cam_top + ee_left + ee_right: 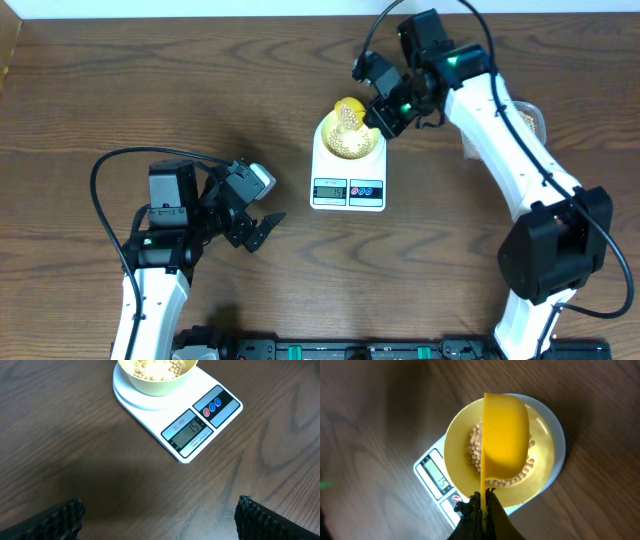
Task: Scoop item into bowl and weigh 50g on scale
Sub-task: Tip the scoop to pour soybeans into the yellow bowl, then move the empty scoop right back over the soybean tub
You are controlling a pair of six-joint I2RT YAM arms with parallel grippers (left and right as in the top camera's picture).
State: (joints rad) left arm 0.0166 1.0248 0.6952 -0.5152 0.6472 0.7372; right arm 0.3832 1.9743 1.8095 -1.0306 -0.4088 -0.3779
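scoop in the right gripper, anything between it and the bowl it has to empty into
Nothing visible does. The right gripper holds the scoop tipped directly over the bowl on the scale; only beans lie in the bowl beneath it.

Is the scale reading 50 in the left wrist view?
No, the scale shows 15 on its display, with the bowl sitting on it.
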